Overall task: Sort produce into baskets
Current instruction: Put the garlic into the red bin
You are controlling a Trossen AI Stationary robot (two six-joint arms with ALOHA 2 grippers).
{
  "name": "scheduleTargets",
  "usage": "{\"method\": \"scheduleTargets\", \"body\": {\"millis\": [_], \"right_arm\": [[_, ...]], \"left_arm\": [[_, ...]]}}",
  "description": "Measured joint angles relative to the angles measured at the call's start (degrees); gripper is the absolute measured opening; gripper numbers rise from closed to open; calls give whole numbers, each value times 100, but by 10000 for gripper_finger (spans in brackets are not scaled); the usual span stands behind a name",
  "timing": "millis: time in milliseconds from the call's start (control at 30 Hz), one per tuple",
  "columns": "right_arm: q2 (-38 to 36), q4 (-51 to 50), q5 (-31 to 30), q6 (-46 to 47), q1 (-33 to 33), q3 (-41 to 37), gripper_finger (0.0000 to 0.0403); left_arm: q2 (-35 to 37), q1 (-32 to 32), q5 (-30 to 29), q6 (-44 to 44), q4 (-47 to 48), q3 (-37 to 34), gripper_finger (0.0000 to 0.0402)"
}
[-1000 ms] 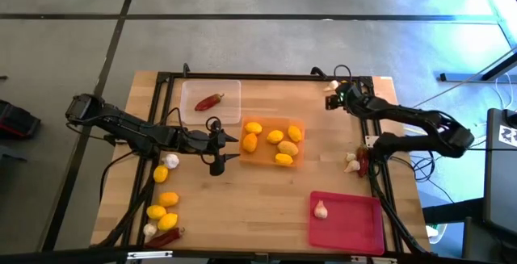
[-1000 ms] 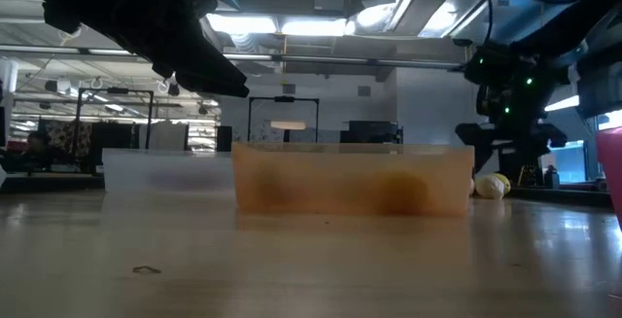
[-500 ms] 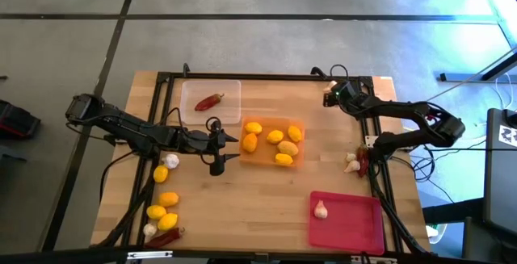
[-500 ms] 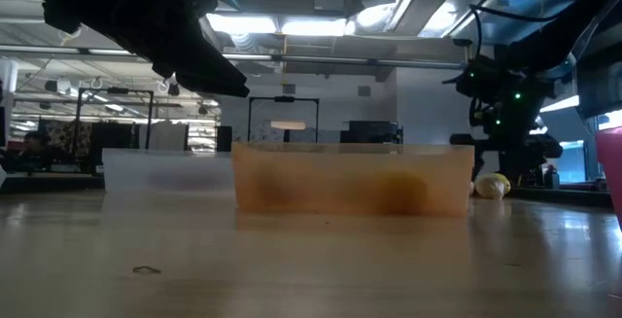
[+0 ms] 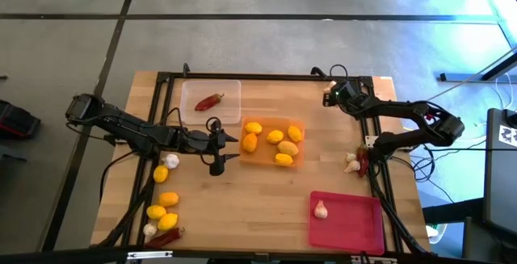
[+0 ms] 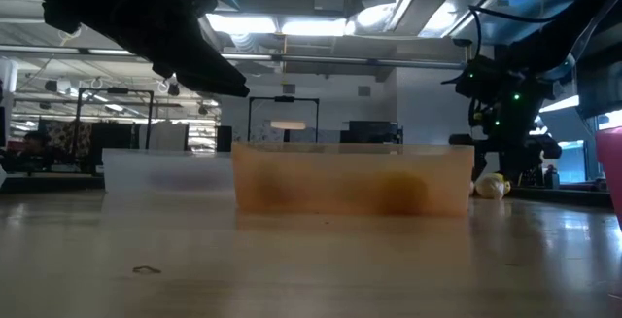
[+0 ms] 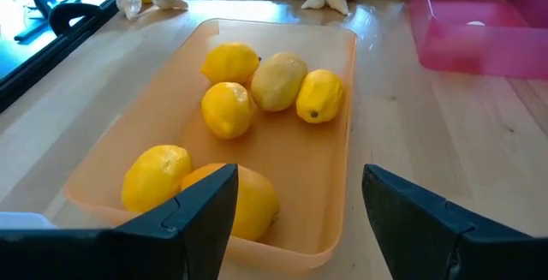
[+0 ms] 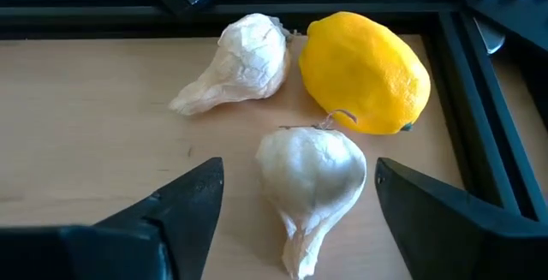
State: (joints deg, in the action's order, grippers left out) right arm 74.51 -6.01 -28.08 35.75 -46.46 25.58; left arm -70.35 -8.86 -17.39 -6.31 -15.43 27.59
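Wooden table under you, grey floor all round it, and you're roughly halfway through this sort. Three trays are out. Your orange tray in the middle is doing best: six lemons in it already. Over at the far edge, your clear tray holds a single chili. Near the front right, your red tray has one garlic and plenty of bare floor.

Now what's left, and it's a fair bit. Down the left side you've got loose lemons strung toward the near corner, a garlic bulb beside the upper one, another bulb and a chili at the bottom. At the right edge, a small heap of garlic and chili waits by the frame. In the far right corner, two bulbs and a lemon sit close together.

That's where your right gripper is: jaws apart, nothing held, straddling the nearer bulb, which lies on the wood just beside the lemon. I'd judge that bulb is next, bound for the red tray.

Your left gripper hangs just beside the orange tray's left end, fingers spread and empty, facing the lemons.
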Motion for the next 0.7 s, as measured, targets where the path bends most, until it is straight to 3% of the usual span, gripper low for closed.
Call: {"method": "scheduleTargets", "body": {"millis": [700], "right_arm": [[414, 107, -492, -22, 197, 1, 141]], "left_arm": [[0, 0, -2, 25, 3, 0, 246]]}}
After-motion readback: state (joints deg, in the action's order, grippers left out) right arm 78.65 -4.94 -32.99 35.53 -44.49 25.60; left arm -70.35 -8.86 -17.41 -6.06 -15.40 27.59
